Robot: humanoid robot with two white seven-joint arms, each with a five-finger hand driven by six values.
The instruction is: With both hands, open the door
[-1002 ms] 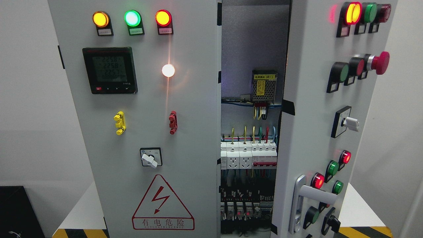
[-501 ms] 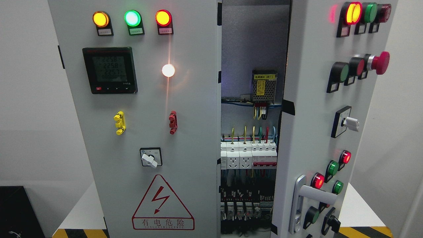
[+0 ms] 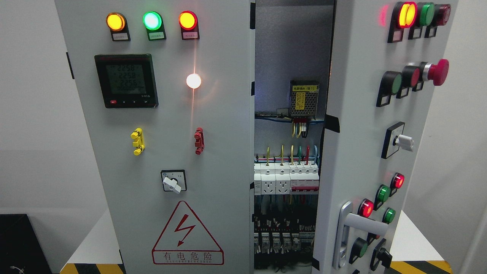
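Cabinet unchanged, right door (image 3: pixel 365 133) ajar, unheld

The top and bottom of both doors (image 3: pixel 354 114) run past the frame; the meter (image 3: pixel 126 80) digits blur; the indicator labels (image 3: pixel 156 36) are unreadably small.

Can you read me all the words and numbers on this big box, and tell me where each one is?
"有电危险": under the lightning triangle sign on the left door.
Roughly "2258", "2258", "2256": on the meter screen.
Yellow label on the power supply inside: too small to read.
Tags under the lamps: blurred.
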